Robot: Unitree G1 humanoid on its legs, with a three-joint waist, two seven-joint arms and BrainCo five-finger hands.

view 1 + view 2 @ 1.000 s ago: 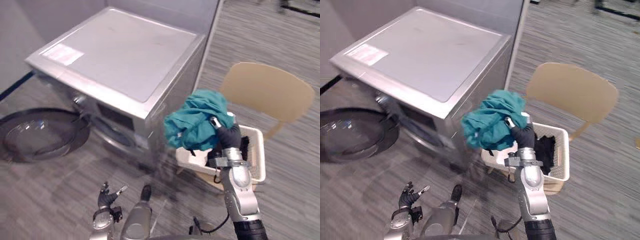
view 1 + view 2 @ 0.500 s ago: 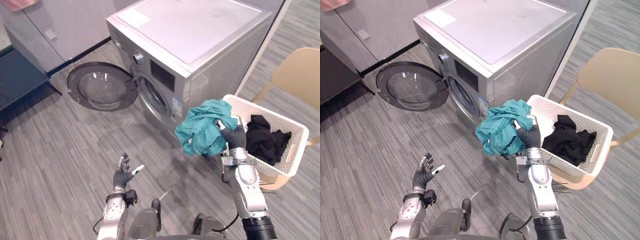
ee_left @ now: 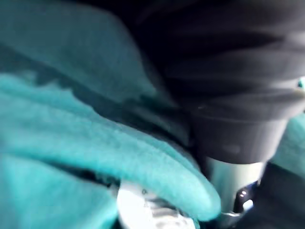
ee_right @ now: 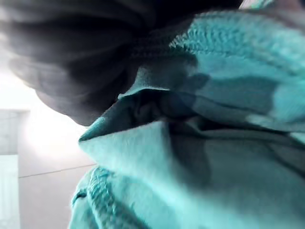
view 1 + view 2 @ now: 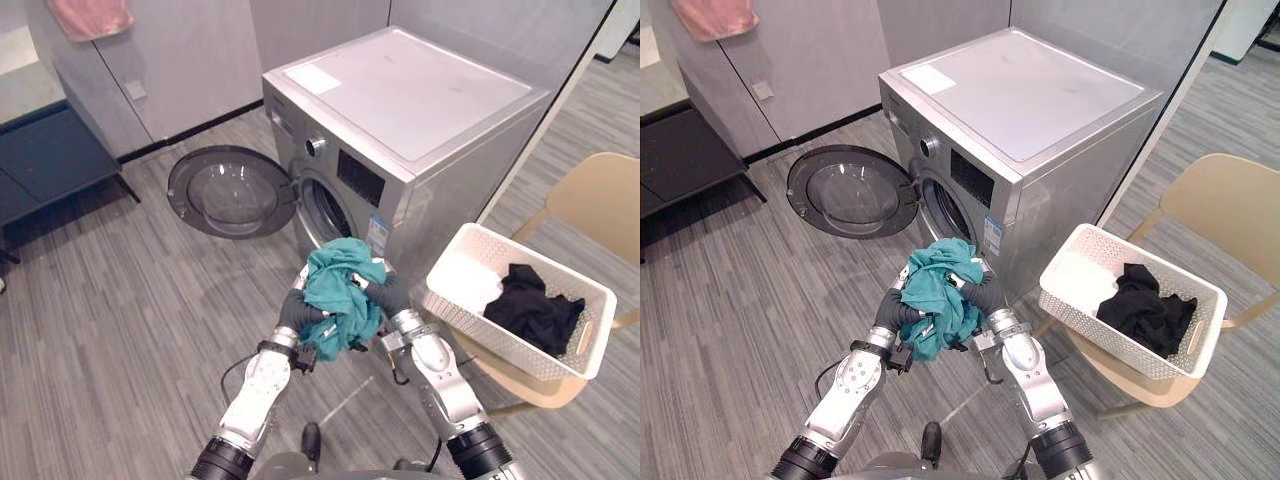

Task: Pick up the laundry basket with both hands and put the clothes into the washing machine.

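A bunched teal cloth (image 5: 338,295) hangs in the air in front of the washing machine (image 5: 410,110), just below its open drum mouth (image 5: 322,212). My right hand (image 5: 392,297) is shut on the cloth's right side. My left hand (image 5: 293,311) presses against its left side, buried in the folds. Teal cloth (image 3: 71,143) crosses the left wrist view beside the dark cover (image 3: 228,71). In the right wrist view the cloth (image 4: 190,157) lies against the cover (image 4: 71,47). The white laundry basket (image 5: 590,345) sits on a chair at my right, with black clothes (image 5: 530,305) and a white piece (image 5: 465,285) in it.
The round washer door (image 5: 232,192) stands swung open to the left. A wooden chair (image 5: 595,195) carries the basket. A dark low bench (image 5: 50,165) stands at the far left by the wall, and a pink cloth (image 5: 90,15) hangs above it.
The camera has turned toward the washer front. My right hand carried the teal cloth down and left, away from the basket. My left hand rose from low and open up to the cloth.
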